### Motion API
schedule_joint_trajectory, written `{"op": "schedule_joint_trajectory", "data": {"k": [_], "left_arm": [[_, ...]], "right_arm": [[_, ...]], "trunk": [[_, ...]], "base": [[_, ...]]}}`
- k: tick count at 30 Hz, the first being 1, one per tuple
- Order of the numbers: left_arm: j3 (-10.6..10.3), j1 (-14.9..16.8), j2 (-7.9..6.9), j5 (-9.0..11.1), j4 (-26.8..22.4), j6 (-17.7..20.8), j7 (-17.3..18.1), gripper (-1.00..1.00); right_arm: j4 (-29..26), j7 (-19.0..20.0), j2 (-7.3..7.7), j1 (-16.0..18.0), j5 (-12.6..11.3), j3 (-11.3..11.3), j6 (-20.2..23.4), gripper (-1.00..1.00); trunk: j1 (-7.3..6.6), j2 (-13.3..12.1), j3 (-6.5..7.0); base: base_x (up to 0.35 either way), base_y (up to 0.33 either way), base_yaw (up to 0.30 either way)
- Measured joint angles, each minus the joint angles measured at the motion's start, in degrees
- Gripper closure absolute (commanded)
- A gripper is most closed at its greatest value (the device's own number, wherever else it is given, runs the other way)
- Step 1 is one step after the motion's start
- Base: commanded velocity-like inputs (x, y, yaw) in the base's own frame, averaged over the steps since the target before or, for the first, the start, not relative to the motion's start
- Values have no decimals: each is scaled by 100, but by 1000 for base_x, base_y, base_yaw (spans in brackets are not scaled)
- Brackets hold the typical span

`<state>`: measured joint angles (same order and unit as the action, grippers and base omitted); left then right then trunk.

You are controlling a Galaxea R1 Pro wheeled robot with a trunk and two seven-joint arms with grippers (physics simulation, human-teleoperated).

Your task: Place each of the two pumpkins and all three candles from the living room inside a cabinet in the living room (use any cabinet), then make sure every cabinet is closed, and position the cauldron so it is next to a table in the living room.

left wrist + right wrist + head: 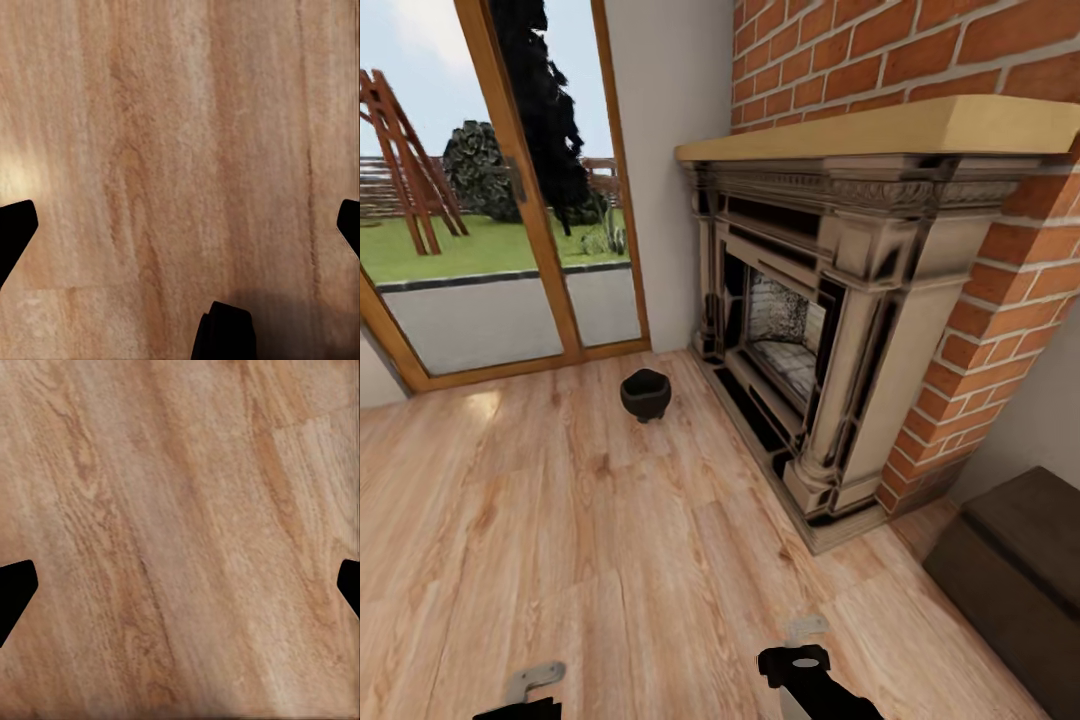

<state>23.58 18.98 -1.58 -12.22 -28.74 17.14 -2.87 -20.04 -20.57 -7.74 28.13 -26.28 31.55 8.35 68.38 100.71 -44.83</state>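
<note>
One cauldron (646, 393) in sight: small, black, round, sitting upright on the wooden floor (560, 540), mouth up. It sits near the bottom of the glass patio door (500, 200) and just off the front left corner of the fireplace (810, 330), touching neither. Fireplace is ornate, pale with dark insets, beige mantel shelf (880, 130) on top, red brick wall (980, 300) behind and beside it. Dark-brown low cabinet (1015, 570) at the right edge of the head view, past the fireplace base, well apart from the cauldron; front looks shut, though I see just a corner of it.

My left gripper (180, 225) points down at bare planks; fingertips (15, 229) sit far apart at both edges of the left wrist view, so it is spread wide, nothing held. My right gripper (180, 585) is the same: fingertips (15, 592) wide apart over bare wood grain, holding nothing. In the head view both my arms sit low at the bottom edge, left arm (525, 695) and right arm (805, 675), both well apart from the cauldron, floor between us.
</note>
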Motion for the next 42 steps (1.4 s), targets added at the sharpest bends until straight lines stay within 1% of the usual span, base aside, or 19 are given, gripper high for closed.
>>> {"op": "schedule_joint_trajectory", "data": {"k": [42], "left_arm": [[-3,0,0,-17,0,-9,-3,-100]], "right_arm": [[-8,-24,0,0,-57,-32,37,-100]], "trunk": [[0,0,7]], "base": [[0,0,-282]]}}
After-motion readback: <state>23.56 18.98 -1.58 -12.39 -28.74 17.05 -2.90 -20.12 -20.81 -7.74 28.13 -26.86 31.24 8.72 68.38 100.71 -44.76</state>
